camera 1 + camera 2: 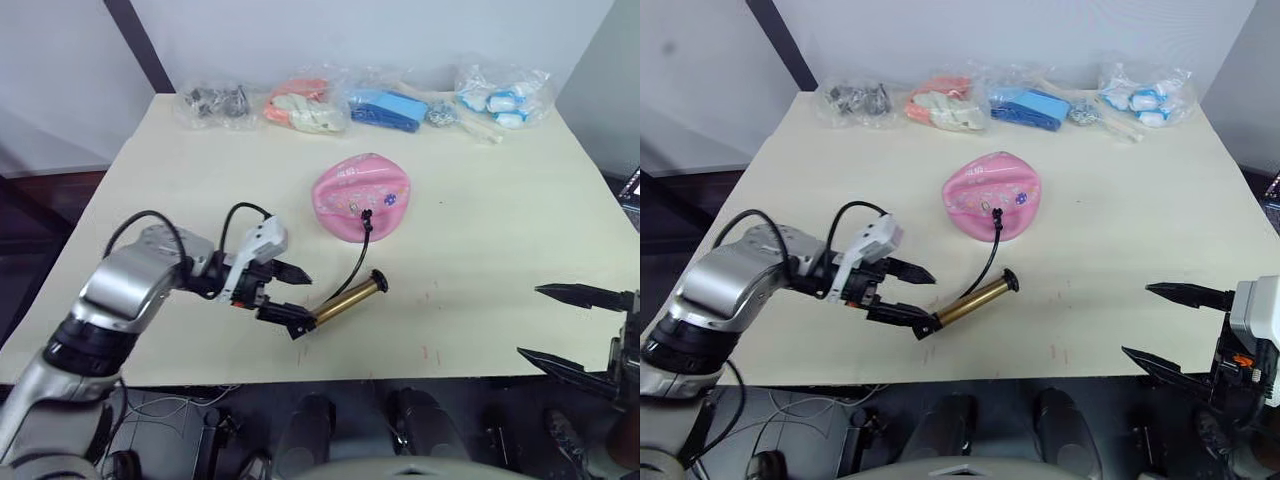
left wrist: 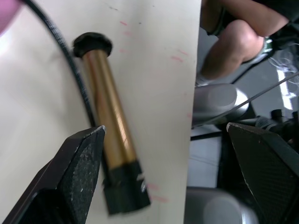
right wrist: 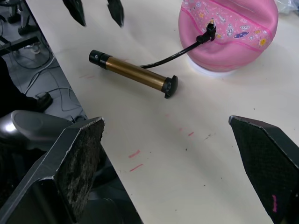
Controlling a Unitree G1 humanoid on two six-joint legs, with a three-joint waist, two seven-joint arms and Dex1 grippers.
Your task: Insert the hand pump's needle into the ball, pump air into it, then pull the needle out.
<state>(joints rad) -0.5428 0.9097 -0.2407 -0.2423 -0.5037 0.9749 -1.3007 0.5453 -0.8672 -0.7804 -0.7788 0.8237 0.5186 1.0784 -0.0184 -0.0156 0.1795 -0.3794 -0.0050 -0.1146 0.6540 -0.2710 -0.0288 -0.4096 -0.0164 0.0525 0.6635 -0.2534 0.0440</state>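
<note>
With the needle (image 3: 211, 24) already seated in the sagging ball (image 1: 362, 196), the left gripper (image 1: 290, 300), fingers spread, should straddle the pump (image 1: 348, 297) lying near the table's (image 1: 500, 230) front edge before clamping.

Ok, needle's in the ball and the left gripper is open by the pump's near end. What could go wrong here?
The hand pump lies loose near the table edge; a nudge from the open left gripper could roll it off. Moving it may tug the hose and pull the needle out of the sagging ball.

Both grippers' fingers (image 1: 290, 272) spread wide
</note>
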